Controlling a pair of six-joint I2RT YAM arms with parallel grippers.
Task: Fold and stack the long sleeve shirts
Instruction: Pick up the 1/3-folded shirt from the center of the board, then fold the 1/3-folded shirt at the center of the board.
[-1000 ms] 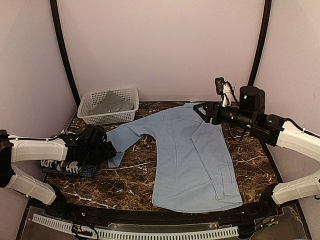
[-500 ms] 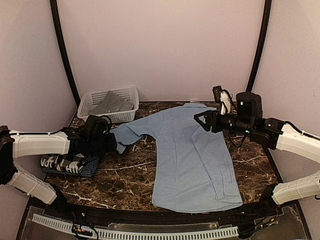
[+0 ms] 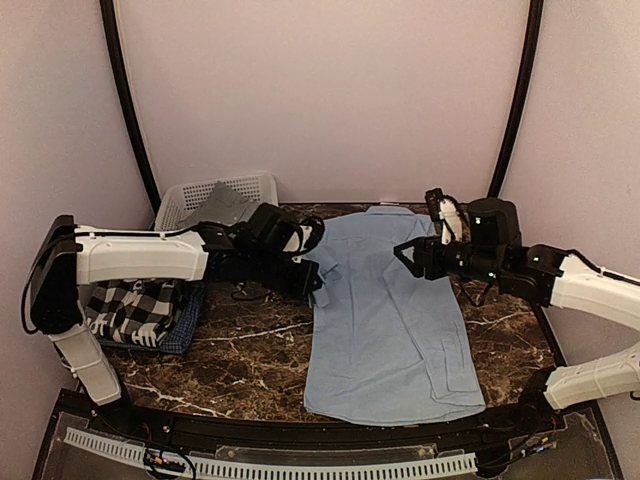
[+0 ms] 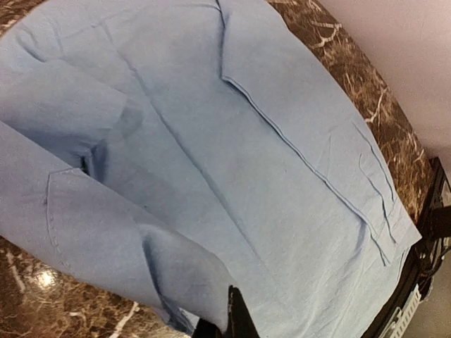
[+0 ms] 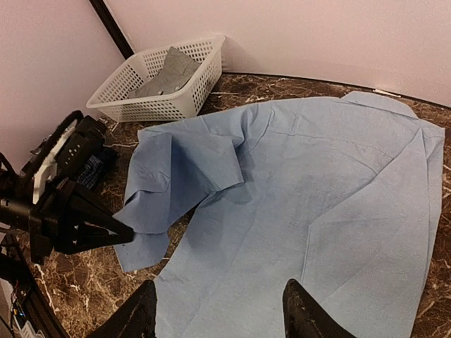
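Light blue shirt (image 3: 385,320): lies spread flat in the middle of the table. Its collar points to the far wall and its hem reaches almost to the near edge. The right sleeve is folded in over the body and the body shows only light creases.
Sleeve (image 5: 180,165): the one on the robot's left is bent back toward the shirt. Its upper part lies over the body near the shoulder, and its end is held up above the table just beside the shirt's left edge.
Left gripper (image 3: 316,284): clamped tight on the cloth of the sleeve close to its end. The left wrist view shows the dark fingertips together with blue cloth bunched around them.
Right gripper (image 3: 405,252): jaws apart and holding nothing. It hovers over the shirt's right shoulder part, not far from the collar, and the right wrist view shows the shirt between its two fingers.
Checked shirt (image 3: 135,305): black and white, folded, at the left edge of the table and partly hidden behind the left arm.
Dark blue shirt (image 3: 190,325): folded and lying under the checked shirt, with its edge showing on the side nearer the middle.
Basket (image 3: 172,208): white plastic lattice, in the far left corner, well apart from the blue shirt's hem.
Grey shirt (image 3: 225,203): lies loosely inside the basket.
Table (image 3: 255,355): dark marble with pale veins.
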